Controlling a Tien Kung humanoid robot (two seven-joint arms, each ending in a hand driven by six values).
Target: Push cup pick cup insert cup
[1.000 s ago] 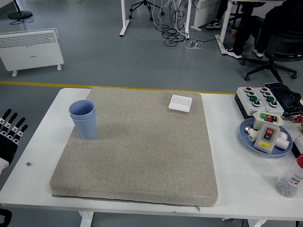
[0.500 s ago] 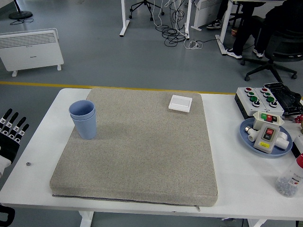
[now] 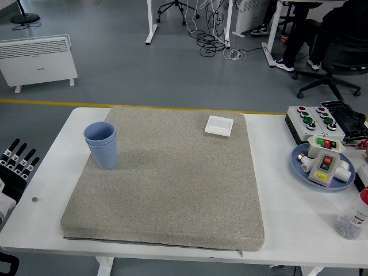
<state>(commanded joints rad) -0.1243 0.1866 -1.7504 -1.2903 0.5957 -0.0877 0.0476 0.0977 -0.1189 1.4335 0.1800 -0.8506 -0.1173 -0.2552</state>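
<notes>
From the head view, I see my left hand (image 3: 14,169) at the left edge of the picture, just off the side of the white table (image 3: 54,167). My fingers (image 3: 23,160) point up and stand a little apart, like a fan. They are straight, not curled, and they hold nothing. My hand touches nothing on the table. My right hand does not show at all.

The blue cups (image 3: 102,144) are well apart from my hand. One cup sits inside the other, so I see two rims at the top, one just above the other. They stand upright on the grey mat (image 3: 172,184), near its far left corner.

The grey mat is big and covers most of the middle of the table. A small white square thing (image 3: 219,125) lies flat on the mat near its far edge, toward the right.

To the right of the mat, on the bare table, is a blue plate (image 3: 299,168). A grey switch box with a red button (image 3: 323,163) lies on the plate. Behind the plate is a box with green and red buttons (image 3: 313,121). Near the right edge, at the front, stands a small clear bottle (image 3: 352,221) with dark bits inside.

A tiny dark dot (image 3: 34,199) lies on the table close to my left hand.

Past the table, on the grey floor, a white heater (image 3: 37,59) stands at the far left.
</notes>
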